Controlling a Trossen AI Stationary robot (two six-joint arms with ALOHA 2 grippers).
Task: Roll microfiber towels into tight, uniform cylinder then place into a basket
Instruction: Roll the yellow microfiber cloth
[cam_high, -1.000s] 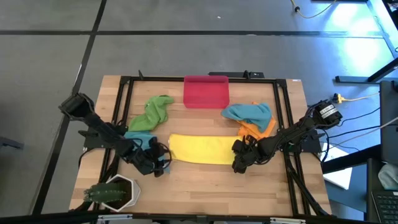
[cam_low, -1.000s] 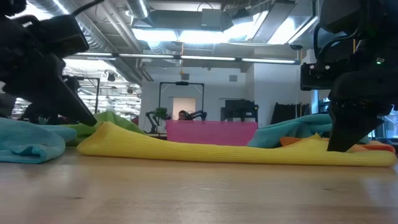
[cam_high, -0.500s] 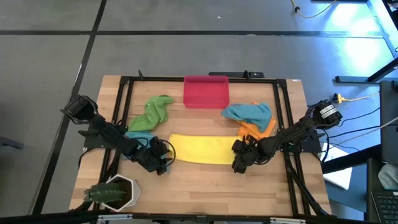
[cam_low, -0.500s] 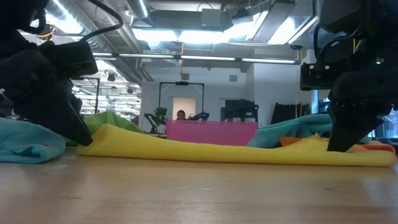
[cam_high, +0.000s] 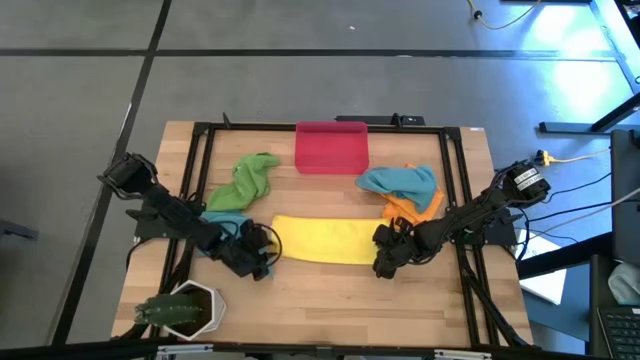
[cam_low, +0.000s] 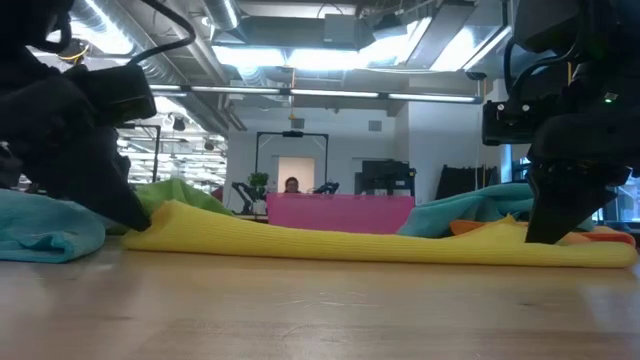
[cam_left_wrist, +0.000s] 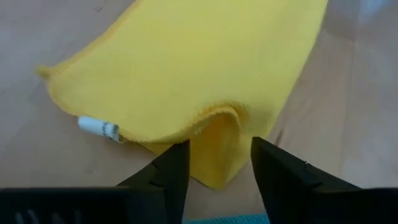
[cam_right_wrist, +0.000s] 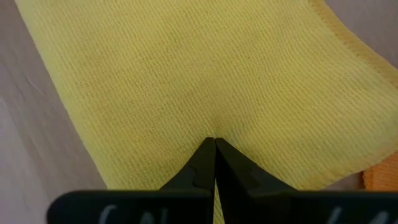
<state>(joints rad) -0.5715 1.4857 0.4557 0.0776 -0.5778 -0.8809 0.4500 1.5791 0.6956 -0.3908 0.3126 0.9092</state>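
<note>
The left gripper (cam_high: 262, 262) is set at the left end of the yellow towel (cam_high: 322, 240), its tips hidden under the arm in the high view. In the left wrist view its fingers (cam_left_wrist: 171, 171) are seen spread, released, straddling a raised fold of the yellow edge. The towel is laid folded as a band on the counter (cam_high: 330, 300), long axis left to right, nearer than the basket (cam_high: 332, 146). At its right end the right gripper (cam_high: 380, 262) is clenched on the cloth, a pinch shown only in the right wrist view.
</note>
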